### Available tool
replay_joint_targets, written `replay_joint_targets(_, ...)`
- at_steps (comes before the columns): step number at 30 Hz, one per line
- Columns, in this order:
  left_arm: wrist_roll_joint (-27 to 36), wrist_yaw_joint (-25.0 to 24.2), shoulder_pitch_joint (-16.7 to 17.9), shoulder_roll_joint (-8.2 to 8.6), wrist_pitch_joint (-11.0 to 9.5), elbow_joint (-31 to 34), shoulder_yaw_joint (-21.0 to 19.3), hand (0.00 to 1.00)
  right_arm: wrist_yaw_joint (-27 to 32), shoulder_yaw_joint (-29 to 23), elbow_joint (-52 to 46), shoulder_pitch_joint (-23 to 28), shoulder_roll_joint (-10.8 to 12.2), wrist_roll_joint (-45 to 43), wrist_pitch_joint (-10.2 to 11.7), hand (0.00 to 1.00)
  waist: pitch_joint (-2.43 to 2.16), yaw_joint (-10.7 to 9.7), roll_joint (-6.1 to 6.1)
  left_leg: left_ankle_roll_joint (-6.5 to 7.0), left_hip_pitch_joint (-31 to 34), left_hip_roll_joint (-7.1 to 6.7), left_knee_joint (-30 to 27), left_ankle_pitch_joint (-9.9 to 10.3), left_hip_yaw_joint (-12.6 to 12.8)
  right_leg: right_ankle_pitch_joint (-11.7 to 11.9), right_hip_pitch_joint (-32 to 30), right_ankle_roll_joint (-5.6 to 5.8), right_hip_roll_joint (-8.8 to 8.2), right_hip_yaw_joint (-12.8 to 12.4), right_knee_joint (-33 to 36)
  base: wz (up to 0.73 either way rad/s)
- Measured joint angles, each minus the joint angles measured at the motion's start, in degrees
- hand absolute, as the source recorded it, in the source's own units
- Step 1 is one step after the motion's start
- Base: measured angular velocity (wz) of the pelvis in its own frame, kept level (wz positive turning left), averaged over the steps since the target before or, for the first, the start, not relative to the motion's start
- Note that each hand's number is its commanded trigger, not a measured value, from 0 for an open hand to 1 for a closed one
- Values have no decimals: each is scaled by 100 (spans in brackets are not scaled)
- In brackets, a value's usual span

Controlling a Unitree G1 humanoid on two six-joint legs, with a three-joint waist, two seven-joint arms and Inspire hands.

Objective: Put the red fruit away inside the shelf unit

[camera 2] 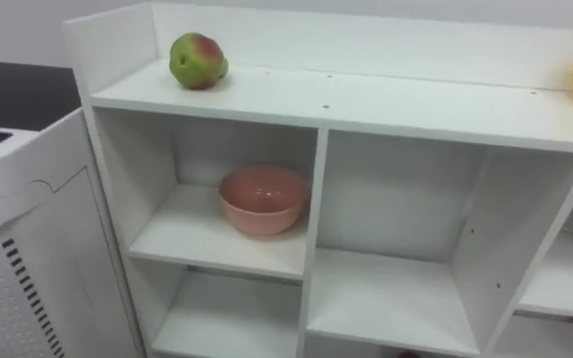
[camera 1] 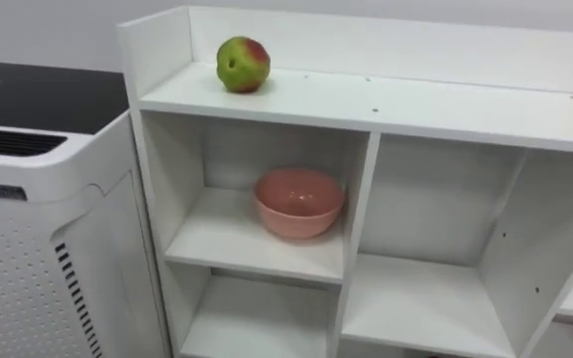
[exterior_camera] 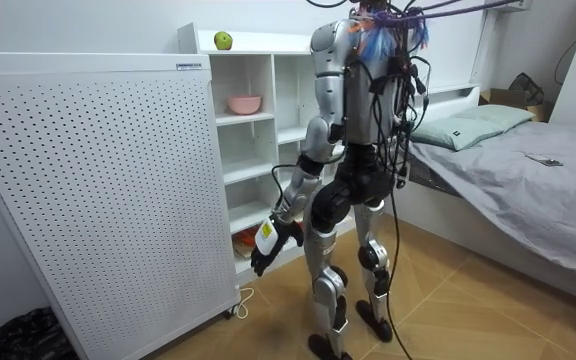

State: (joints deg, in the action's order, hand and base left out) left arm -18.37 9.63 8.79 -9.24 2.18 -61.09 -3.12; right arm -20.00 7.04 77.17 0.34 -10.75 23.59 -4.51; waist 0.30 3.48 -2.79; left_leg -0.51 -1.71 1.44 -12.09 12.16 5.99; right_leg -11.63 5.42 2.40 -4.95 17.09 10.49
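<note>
Sitting atop the white closet (camera 1: 406, 107), an apple (camera 1: 243, 64) lies above the pink bowl (camera 1: 299, 202); the left hand (exterior_camera: 268, 243) hangs low, grasp unclear.

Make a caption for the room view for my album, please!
A robot stands at the white shelf, with a green apple on top and a pink bowl inside.

We see the robot standing before the white closet (exterior_camera: 248, 75), the bed (exterior_camera: 538, 190) on the room view's right; its left hand (exterior_camera: 268, 243) hangs low by the bottom shelves; a green apple (exterior_camera: 223, 40) sits on top; a pink bowl (exterior_camera: 245, 104) rests in an upper compartment; a perforated panel (exterior_camera: 98, 190) stands beside the closet.
</note>
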Motion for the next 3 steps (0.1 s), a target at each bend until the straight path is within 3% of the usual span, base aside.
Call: replay_joint_targets(3, -138, -4, 82, 17, 25, -95, -131, 0, 43, -4, 0, 125, -1, -29, 3, 0, 2, 4, 23, -13, -89, 14, 44, 7, 21, 0, 67, 0, 17, -46, -1, -4)
